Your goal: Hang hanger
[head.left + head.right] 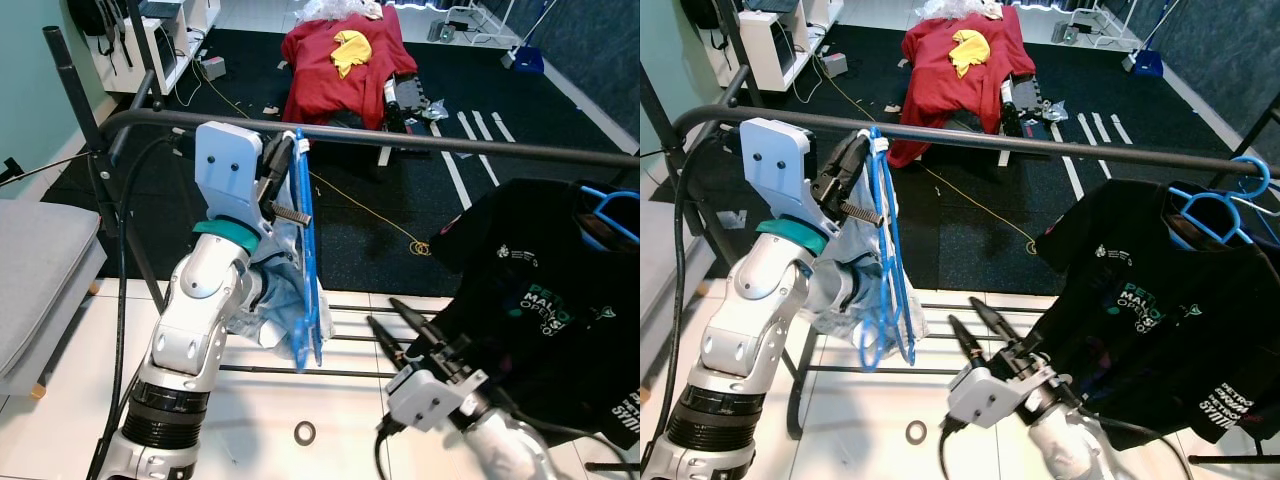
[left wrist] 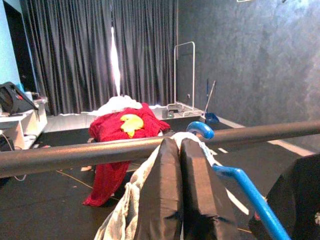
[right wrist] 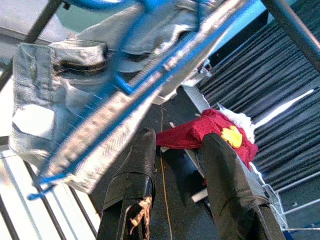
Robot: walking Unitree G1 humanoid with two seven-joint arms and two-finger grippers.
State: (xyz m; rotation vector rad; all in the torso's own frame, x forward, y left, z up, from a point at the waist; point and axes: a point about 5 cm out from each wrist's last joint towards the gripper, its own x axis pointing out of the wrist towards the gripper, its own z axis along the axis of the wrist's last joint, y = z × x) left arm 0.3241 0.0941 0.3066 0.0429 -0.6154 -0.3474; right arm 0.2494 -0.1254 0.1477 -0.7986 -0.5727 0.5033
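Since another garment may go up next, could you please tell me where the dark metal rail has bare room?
The dark metal rail is bare between the blue plastic hanger with pale denim, held at the rail by the left gripper, and the black printed T-shirt. Crowded at both those ends; the right gripper hovers open below.

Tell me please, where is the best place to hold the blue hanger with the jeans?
Probably the neck just below the hook of the blue hanger, from the robot's side of the rail. The left claw already pinches there; the jeans cover the lower frame.
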